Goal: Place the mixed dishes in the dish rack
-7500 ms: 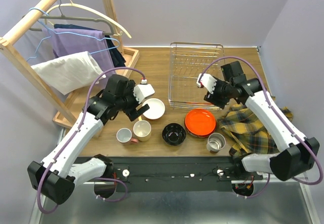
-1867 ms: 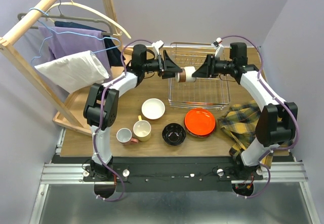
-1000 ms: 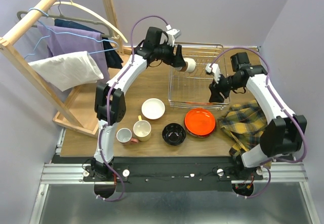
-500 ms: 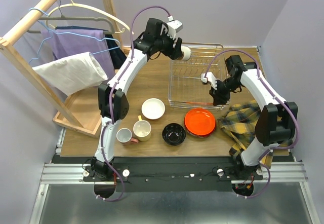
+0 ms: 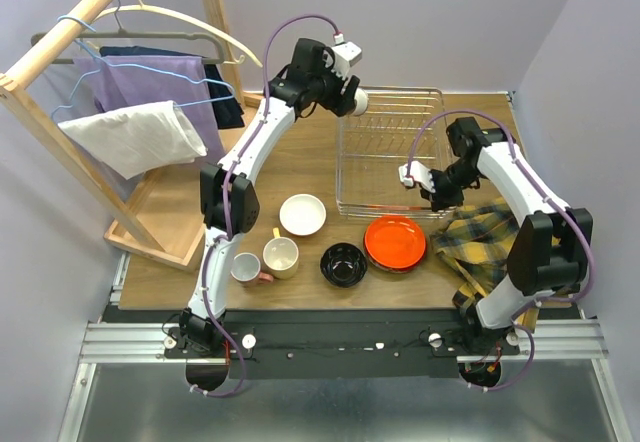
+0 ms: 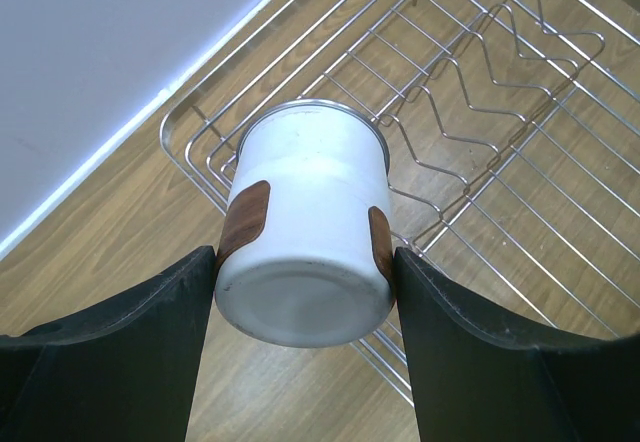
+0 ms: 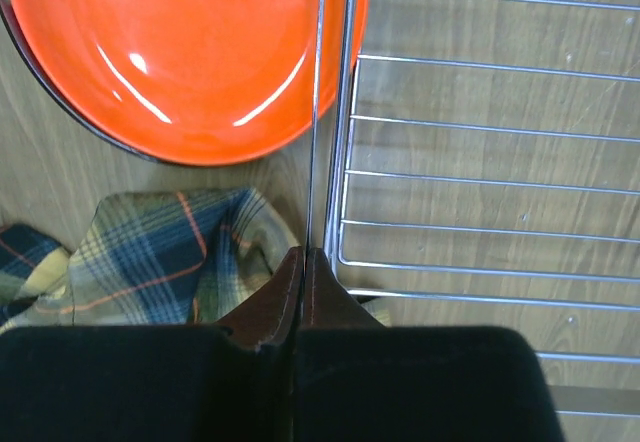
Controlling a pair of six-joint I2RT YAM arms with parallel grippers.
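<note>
R gripper (image 7: 303, 259) now clamped on rack (image 7: 346, 82) rim — orange bowl (image 7: 180, 52), cloth (image 7: 150, 252) beside

The rack (image 5: 388, 89) sat at the back of the table (image 5: 300, 162), a cup (image 5: 361, 104) above its far left corner, the cloth (image 5: 495, 247) off its near right corner, and before it, left to right, two mugs (image 5: 246, 267), a bowl (image 5: 343, 264) and a dish (image 5: 396, 241), another bowl (image 5: 302, 214) behind the mugs.

Pale lilac walls (image 5: 450, 22) enclose a wooden tabletop (image 5: 300, 162). A wooden clothes rack (image 5: 30, 60) stands at the left, hung with garments (image 5: 150, 77).
</note>
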